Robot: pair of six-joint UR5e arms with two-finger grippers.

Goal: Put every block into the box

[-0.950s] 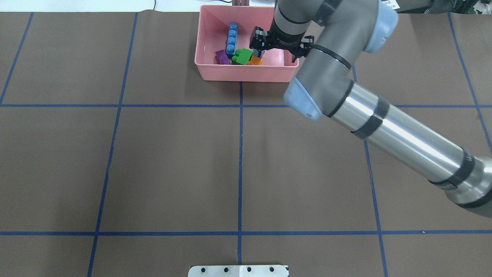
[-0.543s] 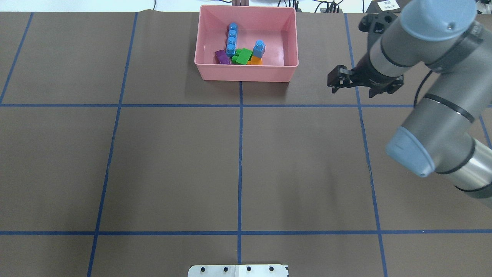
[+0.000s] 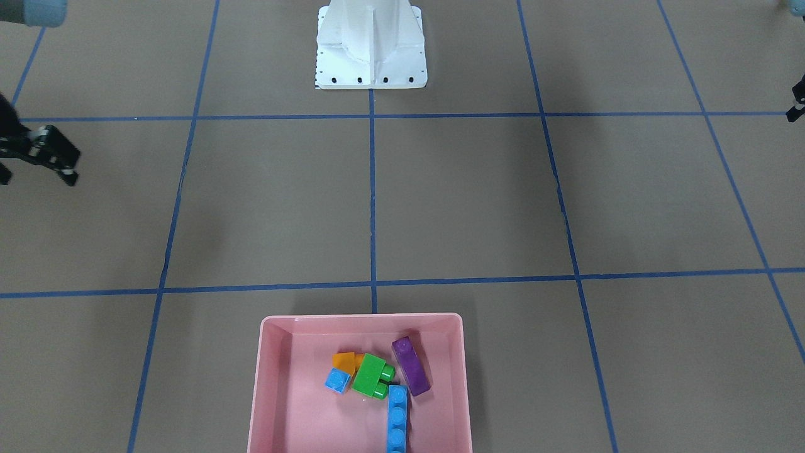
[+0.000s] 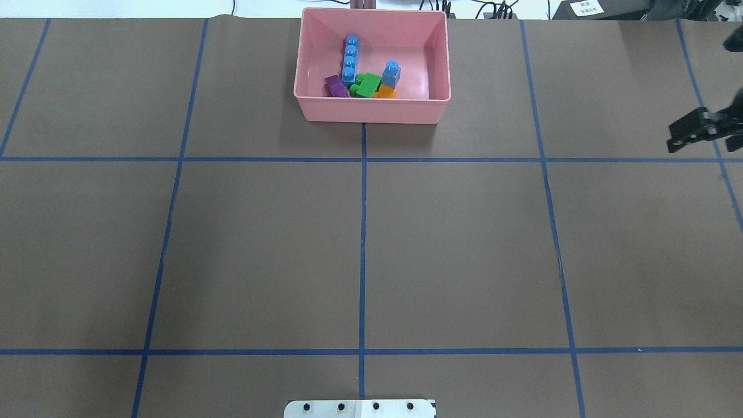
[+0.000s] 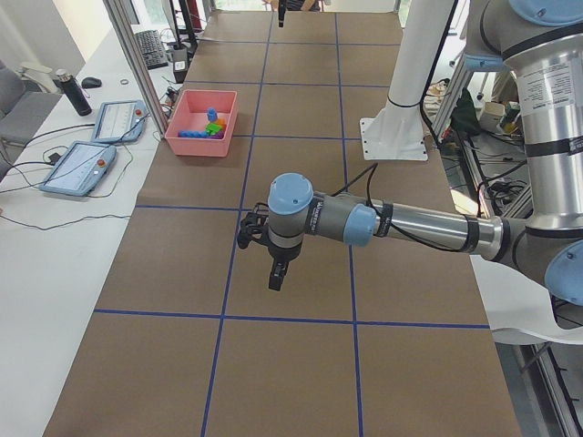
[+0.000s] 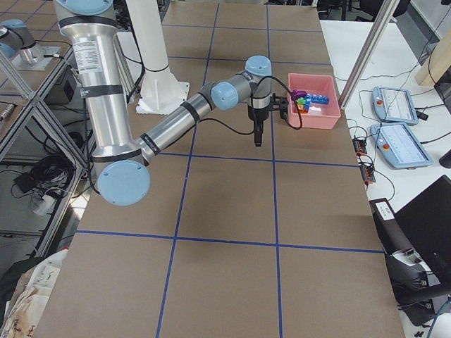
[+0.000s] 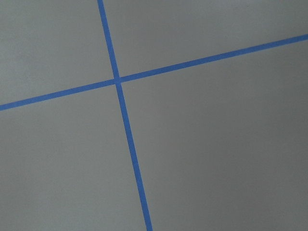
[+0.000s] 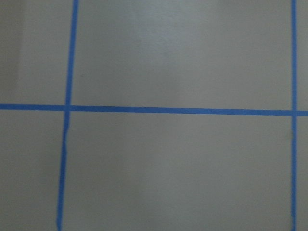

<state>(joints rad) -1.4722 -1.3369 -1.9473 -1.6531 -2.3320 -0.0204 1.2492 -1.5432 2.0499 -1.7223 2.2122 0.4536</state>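
Observation:
The pink box (image 4: pixel 371 109) stands at the table's far middle and also shows in the front-facing view (image 3: pixel 361 319). All five blocks lie inside it: the long light-blue brick (image 4: pixel 350 58), the purple brick (image 4: pixel 335 86), the green brick (image 4: pixel 365 85), and the tiny light-blue cube (image 4: pixel 391 74) resting on the orange brick (image 4: pixel 388 92). My right gripper (image 4: pixel 717 132) is open and empty at the view's right edge, far from the box. My left gripper (image 5: pixel 273 269) hovers over bare table, and I cannot tell whether it is open or shut.
The robot's white base plate (image 4: pixel 360 408) sits at the near middle edge. Blue tape lines cross the brown table. Two tablets (image 5: pixel 114 118) lie on the side bench beyond the box.
My right arm has pulled back from over the box to the right edge of the overhead view. The tiny light-blue cube it left behind sits on the orange brick.

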